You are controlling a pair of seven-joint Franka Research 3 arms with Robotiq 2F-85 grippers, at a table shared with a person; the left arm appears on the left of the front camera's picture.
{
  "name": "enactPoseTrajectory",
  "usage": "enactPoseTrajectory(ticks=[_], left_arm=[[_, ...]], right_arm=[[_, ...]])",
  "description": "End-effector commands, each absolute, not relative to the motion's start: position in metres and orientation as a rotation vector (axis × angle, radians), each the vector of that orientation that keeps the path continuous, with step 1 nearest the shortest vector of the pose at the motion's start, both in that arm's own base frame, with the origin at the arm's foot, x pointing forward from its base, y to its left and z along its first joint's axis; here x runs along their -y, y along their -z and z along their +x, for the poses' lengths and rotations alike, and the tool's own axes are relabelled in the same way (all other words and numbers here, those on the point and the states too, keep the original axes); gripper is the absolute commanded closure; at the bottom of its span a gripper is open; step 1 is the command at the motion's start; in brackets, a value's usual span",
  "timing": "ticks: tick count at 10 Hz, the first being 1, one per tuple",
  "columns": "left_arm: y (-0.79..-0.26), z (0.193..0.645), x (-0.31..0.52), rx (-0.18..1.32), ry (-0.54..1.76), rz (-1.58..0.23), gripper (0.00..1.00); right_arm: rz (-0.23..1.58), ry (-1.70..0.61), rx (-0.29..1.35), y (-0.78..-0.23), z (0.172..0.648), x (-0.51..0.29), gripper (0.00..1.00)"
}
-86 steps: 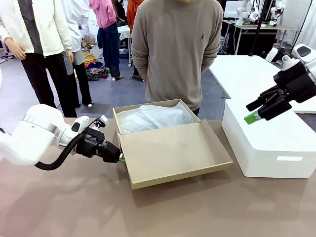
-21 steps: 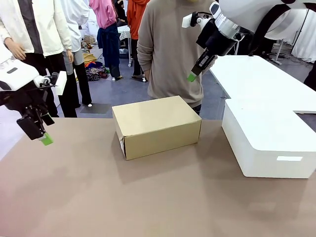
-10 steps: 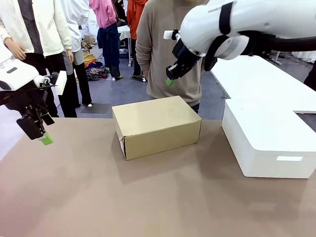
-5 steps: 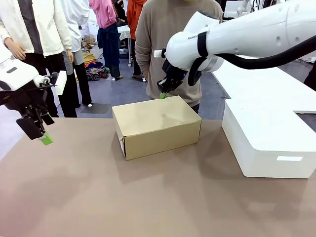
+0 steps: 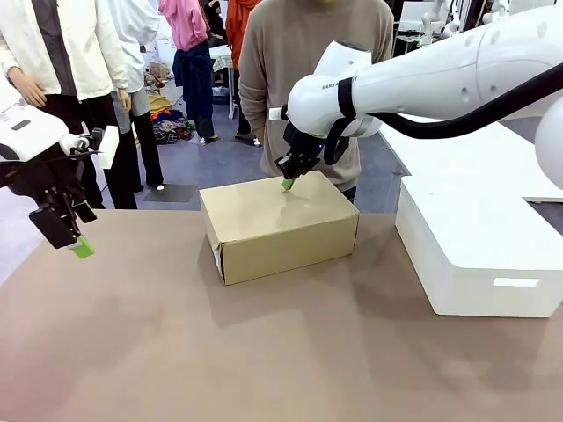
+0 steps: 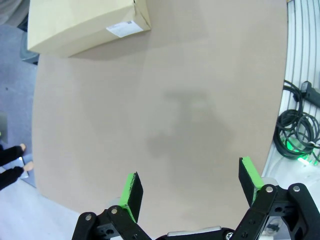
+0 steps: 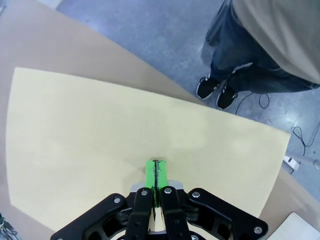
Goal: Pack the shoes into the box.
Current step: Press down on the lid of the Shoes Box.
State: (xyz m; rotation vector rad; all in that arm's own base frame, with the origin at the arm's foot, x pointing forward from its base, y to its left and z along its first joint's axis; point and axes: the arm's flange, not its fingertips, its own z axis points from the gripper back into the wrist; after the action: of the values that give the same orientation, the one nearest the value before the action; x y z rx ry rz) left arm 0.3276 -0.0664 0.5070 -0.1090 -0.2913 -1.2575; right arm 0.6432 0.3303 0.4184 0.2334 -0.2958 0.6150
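Right gripper (image 5: 288, 184): fingers pressed together with nothing between them; the green tips point down at the lid of the box (image 5: 280, 224), at or just above it near its far edge.
Right gripper, wrist view (image 7: 156, 174): the two green pads meet in a single strip over the tan lid (image 7: 100, 145); whether they touch the cardboard cannot be told.
Left gripper (image 5: 82, 248): held up above the table's left edge, well apart from the box, jaws spread wide and empty.
Left gripper, wrist view (image 6: 192, 187): the green pads stand far apart over bare tabletop, with nothing between them.
Box: brown cardboard, lid closed flat, sitting on the table (image 5: 281, 352) toward the far side, a little left of centre; a white label shows on one end (image 6: 122, 29).
Shoes: not visible with the lid shut.
White box (image 5: 475, 246): larger, on the table to the right of the brown one, apart from it.
Person (image 5: 308, 79): stands at the far edge behind the box, in a beige sweater; dark trousers and dark shoes (image 7: 217, 90) on the floor.
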Motion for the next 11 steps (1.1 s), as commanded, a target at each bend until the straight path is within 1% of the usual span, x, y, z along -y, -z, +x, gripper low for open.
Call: enactPoseTrajectory(ticks=[1,3,5,8,11], left_arm=[[-0.509,0.327,0.065,0.279,1.246,-0.105,0.0],[-0.509,0.327,0.065,0.279,1.246,-0.105,0.0],[-0.509,0.327,0.065,0.279,1.246,-0.105,0.0],[-0.509,0.327,0.065,0.279,1.246,-0.105,0.0],[-0.509,0.327,0.065,0.279,1.246,-0.105,0.0]], right_arm=[[0.193,-0.587,0.236,-0.411,0.653,-0.339,1.0],[0.186,-0.59,0.211,-0.404,0.653,-0.34,1.0],[0.19,-0.598,0.221,-0.412,0.651,-0.34,1.0],[0.234,-0.656,0.263,-0.464,0.629,-0.33,1.0],[0.242,-0.731,0.274,-0.497,0.593,-0.314,1.0]])
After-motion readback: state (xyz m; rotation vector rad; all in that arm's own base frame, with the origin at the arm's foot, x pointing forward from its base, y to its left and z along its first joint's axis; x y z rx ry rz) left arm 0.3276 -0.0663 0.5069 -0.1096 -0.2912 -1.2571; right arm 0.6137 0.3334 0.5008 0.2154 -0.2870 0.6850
